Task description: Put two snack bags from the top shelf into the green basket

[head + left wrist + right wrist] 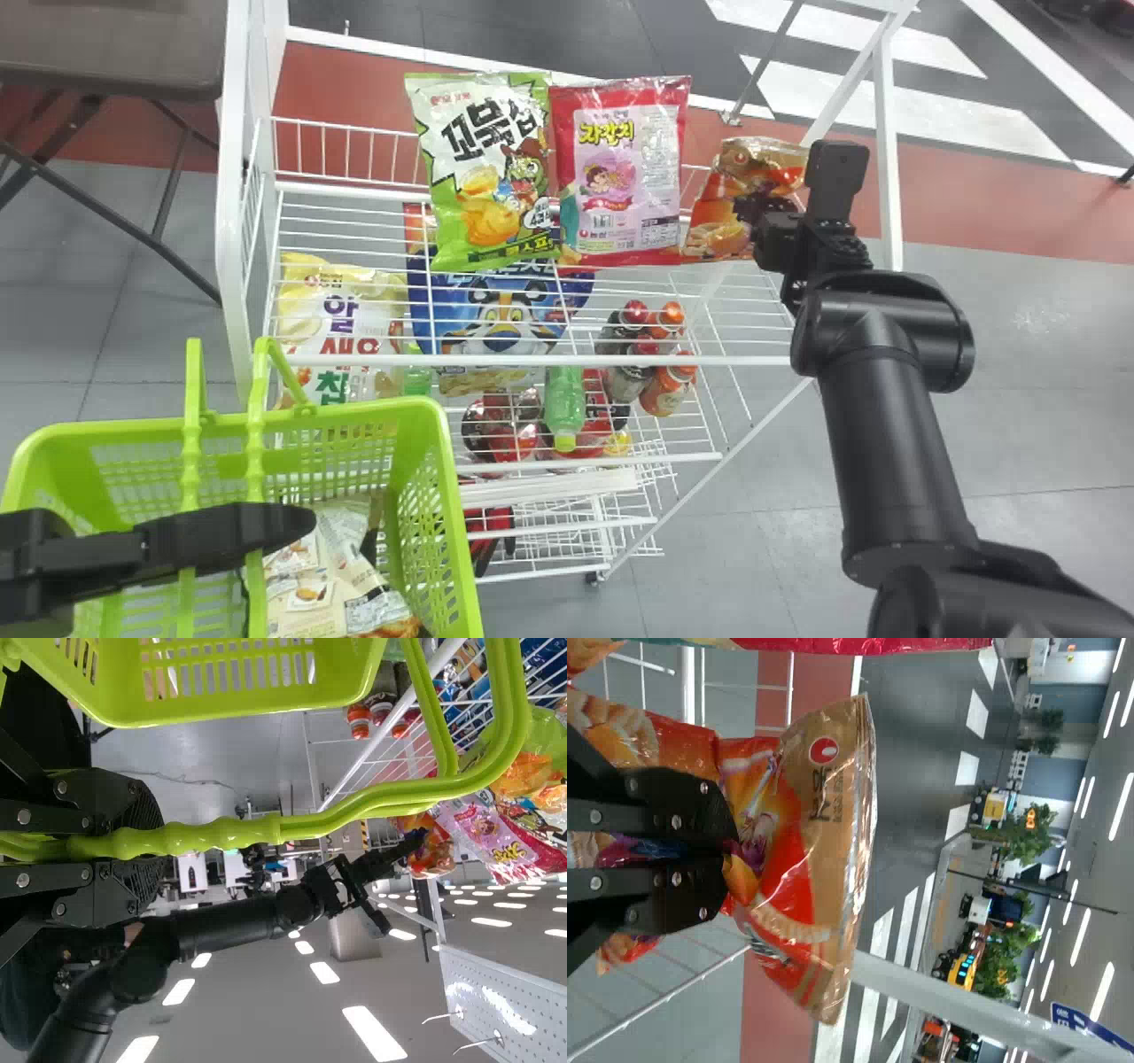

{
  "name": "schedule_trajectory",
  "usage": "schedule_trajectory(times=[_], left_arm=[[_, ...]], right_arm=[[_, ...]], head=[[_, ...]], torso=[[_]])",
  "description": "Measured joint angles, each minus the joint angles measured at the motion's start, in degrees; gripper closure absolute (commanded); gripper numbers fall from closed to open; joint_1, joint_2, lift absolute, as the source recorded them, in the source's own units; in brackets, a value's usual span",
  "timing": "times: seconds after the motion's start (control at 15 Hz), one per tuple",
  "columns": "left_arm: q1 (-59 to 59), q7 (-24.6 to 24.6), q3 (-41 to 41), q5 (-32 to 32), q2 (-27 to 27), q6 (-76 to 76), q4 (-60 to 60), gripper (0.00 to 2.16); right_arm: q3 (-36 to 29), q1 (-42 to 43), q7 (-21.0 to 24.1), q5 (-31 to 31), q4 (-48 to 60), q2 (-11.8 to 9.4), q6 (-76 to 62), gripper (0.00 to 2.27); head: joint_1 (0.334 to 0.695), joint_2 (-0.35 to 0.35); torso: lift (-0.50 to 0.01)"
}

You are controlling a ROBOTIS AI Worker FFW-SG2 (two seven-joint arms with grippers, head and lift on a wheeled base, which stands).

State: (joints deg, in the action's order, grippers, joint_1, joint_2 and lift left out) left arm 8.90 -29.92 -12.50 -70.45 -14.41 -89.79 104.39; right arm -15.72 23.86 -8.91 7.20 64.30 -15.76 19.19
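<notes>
The right end effector [755, 217] is clenched on the orange snack bag [713, 213] at the right end of the top shelf [620, 361], beside the pink bag [660, 168], while the left end effector [297, 525] grips the handles [254, 443] of the green basket [434, 421].

Head view down over rack [753, 361], wrist views sideways, right one close, orange snack bag [788, 877] in all
</notes>
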Motion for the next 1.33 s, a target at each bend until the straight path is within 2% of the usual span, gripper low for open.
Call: schedule_trajectory(times=[0.27,0.53,0.93,1.33], left_arm=[[0.06,0.13,-0.07,-0.04,-0.13,0.0,0.03,2.14],[0.08,0.04,-0.28,-0.07,-0.18,0.0,0.03,2.14],[0.19,-0.05,-0.53,-0.17,-0.18,0.0,0.09,2.14],[0.5,-0.05,-0.82,-0.21,-0.18,0.0,0.11,2.14]], right_arm=[[-0.92,-5.33,0.04,-1.41,12.47,0.52,7.29,2.24],[-0.62,-8.04,0.73,-0.72,18.37,1.31,9.98,2.24],[0.55,-11.99,-0.73,-1.81,33.58,2.83,28.96,2.24],[3.82,-18.78,-2.19,-8.05,52.06,4.67,45.14,2.24]], head=[[0.695,-0.35],[0.695,-0.35],[0.695,-0.35],[0.695,-0.35]], torso=[[-0.001],[-0.001],[-0.001],[-0.001]])
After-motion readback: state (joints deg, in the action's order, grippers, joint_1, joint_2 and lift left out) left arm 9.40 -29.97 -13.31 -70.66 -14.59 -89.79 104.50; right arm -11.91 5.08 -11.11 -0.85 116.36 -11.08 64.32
